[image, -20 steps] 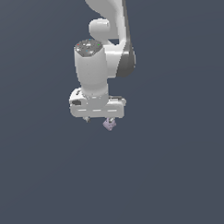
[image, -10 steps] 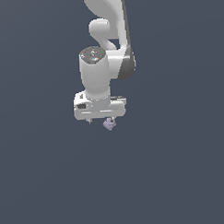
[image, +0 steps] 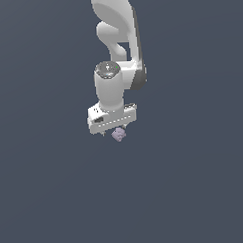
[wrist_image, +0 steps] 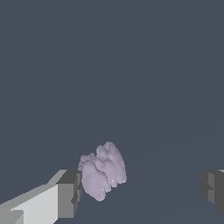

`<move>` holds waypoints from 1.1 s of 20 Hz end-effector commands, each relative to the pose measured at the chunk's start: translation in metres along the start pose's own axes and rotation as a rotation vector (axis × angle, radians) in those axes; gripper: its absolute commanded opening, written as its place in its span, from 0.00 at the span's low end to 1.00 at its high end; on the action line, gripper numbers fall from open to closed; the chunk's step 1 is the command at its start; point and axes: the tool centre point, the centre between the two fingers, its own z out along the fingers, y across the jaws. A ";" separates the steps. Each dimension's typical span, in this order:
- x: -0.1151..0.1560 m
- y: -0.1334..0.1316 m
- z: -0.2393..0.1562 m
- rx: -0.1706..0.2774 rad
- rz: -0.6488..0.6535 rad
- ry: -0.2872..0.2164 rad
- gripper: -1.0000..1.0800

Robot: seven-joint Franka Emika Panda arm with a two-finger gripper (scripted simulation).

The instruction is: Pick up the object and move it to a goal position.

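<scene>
My gripper [wrist_image: 139,190] gapes wide, the lilac blob [wrist_image: 103,171] beside one finger [wrist_image: 68,194], unheld; I'd centre it before closing.

flat dark slate-grey ground [image: 56,196], plain and unmarked, filling both views edge to edge

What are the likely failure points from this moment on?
The object sits right against one finger, far from the other, so closing the open gripper may shove it sideways. Its lumpy shape may let the pads slip off. In the exterior view the gripper hides most of the contact.
</scene>
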 end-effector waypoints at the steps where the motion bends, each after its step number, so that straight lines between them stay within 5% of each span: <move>1: -0.007 -0.007 0.010 0.005 -0.079 -0.007 0.96; 12: -0.031 -0.029 0.037 0.024 -0.317 -0.026 0.96; 22: -0.036 -0.034 0.043 0.029 -0.363 -0.029 0.96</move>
